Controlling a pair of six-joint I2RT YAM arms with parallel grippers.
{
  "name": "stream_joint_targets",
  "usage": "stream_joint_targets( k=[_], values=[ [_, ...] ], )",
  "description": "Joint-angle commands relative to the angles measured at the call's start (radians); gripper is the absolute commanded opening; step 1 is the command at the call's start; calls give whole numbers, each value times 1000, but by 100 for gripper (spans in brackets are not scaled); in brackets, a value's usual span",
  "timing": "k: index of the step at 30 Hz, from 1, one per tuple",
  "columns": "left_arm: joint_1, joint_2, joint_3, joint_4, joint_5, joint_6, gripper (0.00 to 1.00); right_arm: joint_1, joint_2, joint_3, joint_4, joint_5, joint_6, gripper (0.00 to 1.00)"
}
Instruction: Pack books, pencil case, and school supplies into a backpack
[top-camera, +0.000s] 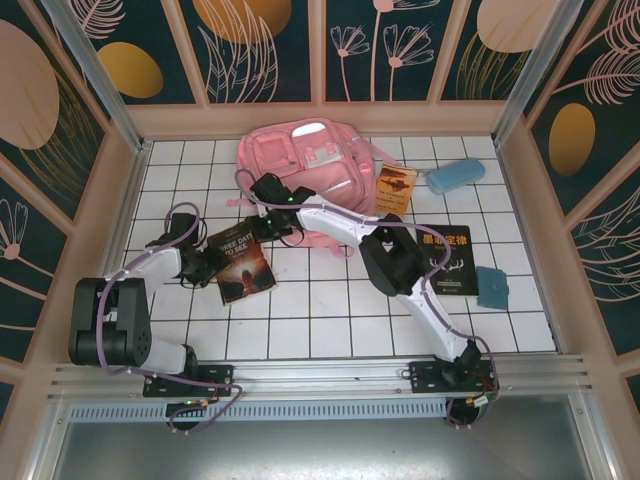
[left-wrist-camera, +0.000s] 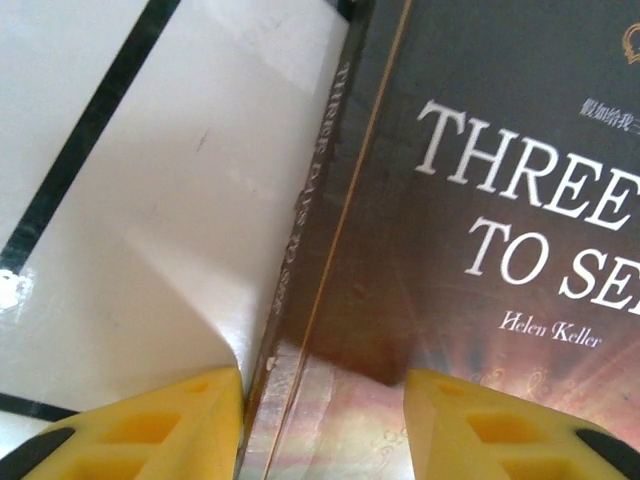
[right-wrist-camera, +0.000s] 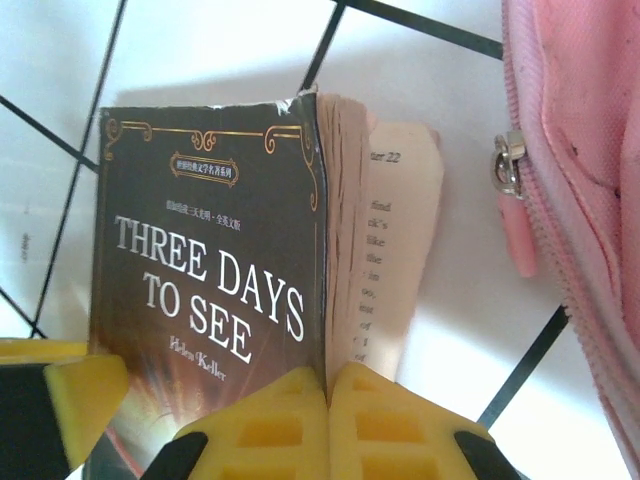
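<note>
White tiled table (top-camera: 330, 320), dark grid lines. Stuff laid on it: pink backpack (top-camera: 310, 170) far middle, dark book (top-camera: 245, 272) left, orange book (top-camera: 395, 188) just beside backpack, black book (top-camera: 447, 260) right, blue case (top-camera: 456, 176) far right, teal block (top-camera: 491, 288) near black book.

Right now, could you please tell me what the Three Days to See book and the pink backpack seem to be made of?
Book: paper, seemingly glossy cover; frayed corner, printed pages showing.
Backpack: matte pink woven fabric, probably synthetic; stitched seam, zipper teeth.
</note>
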Motion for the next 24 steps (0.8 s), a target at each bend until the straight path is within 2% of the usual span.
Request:
stream_joint_targets(
  k=[1, 7, 13, 18, 24],
  values=[
    [0, -33, 52, -8, -35, 0, 52, 9, -122, -16, 31, 6, 5, 0],
    [0, -112, 101, -17, -24, 3, 73, -10, -232, -76, 80, -1, -11, 0],
    [0, -165, 122, 156, 169, 21, 81, -75, -335, -178, 103, -12, -28, 0],
    [-2, -93, 122, 338, 351, -15, 82, -170, -412, -308, 146, -38, -23, 0],
    [-11, 17, 110, 449, 498, -16, 85, -256, -437, -418, 219, -103, 6, 0]
  ],
)
